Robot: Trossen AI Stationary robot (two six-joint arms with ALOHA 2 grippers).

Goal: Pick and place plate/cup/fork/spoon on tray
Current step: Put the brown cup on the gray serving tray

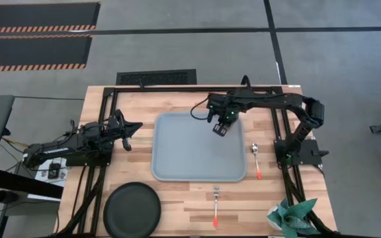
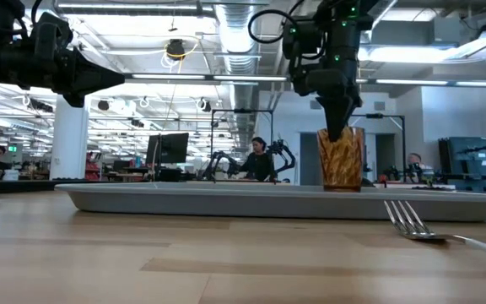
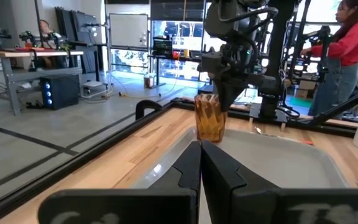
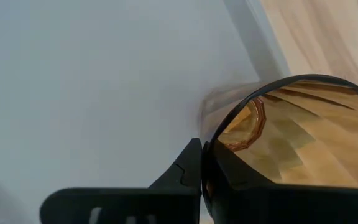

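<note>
On tray [image 1: 197,149], ribbed amber cup [image 2: 341,157] upright, right gripper [image 2: 337,127] pinching its rim

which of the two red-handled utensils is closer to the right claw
The spoon, lying just right of the tray, is closer to the right claw. The fork lies in front of the tray, farther away.
</note>
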